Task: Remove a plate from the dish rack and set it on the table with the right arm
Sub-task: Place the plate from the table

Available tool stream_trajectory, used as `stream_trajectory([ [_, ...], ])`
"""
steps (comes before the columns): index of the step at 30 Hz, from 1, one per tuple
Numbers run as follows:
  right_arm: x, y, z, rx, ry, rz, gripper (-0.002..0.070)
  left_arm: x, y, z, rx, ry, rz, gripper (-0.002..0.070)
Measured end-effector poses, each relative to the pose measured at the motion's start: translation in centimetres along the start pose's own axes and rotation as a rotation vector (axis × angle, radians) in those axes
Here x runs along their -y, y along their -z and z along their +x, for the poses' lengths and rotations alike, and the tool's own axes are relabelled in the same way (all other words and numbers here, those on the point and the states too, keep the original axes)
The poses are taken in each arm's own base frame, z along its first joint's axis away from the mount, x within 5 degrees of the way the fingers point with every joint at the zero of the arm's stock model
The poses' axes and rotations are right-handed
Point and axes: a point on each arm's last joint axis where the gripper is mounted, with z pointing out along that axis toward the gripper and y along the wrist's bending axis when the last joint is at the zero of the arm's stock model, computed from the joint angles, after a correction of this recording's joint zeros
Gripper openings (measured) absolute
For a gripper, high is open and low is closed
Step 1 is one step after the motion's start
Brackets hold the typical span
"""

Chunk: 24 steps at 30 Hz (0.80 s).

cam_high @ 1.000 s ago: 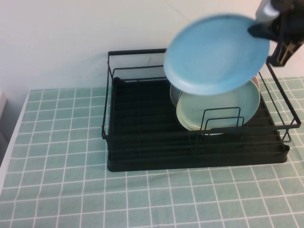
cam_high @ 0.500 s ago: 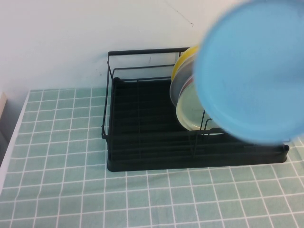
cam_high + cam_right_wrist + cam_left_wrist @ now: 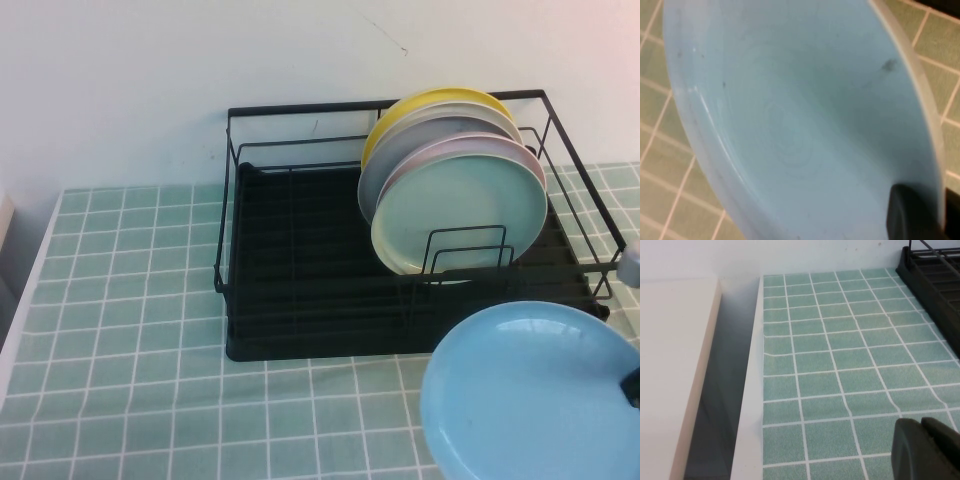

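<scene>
The light sky-blue plate (image 3: pixel 535 395) is held tilted over the mint tiled table (image 3: pixel 150 400), in front of the black wire dish rack (image 3: pixel 300 300), near its right front corner. I cannot tell whether it touches the table. My right gripper (image 3: pixel 632 385) is at the right edge of the high view, shut on the plate's rim. In the right wrist view the plate (image 3: pixel 790 115) fills the frame, and the right gripper (image 3: pixel 939 210) pinches its rim with one dark finger (image 3: pixel 910 217) on the inner face. My left gripper (image 3: pixel 922 427) is shut and empty, low over the tiles left of the rack.
The rack holds upright plates at its right end: a yellow plate (image 3: pixel 420 105) at the back, a grey plate (image 3: pixel 385 165), a pink-rimmed plate (image 3: pixel 455 150) and a mint-green plate (image 3: pixel 450 205) in front. The table's left edge (image 3: pixel 752 390) drops to a gap.
The blue plate has come down from above the rack, swung forward past the camera, and is now held low in front of the rack at the right. The racked plates are uncovered.
</scene>
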Motion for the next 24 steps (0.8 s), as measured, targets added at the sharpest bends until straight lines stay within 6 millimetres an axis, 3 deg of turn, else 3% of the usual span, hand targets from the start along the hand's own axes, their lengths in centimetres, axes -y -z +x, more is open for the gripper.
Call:
stream_trajectory([
  [14,2.3,-9.6,-0.7,-0.178,-0.136,-0.034,0.0069,0.0,0.0,0.0,0.000,-0.002,0.000,-0.0003],
  [18,2.6,-10.5,-0.6,-0.200,-0.144,-0.032,0.0153,0.0,0.0,0.0,0.000,-0.002,0.000,-0.0003],
  [24,2.9,-9.9,-1.2,-0.192,-0.116,-0.001,0.0337,0.0,0.0,0.0,0.000,-0.002,0.000,-0.0003],
])
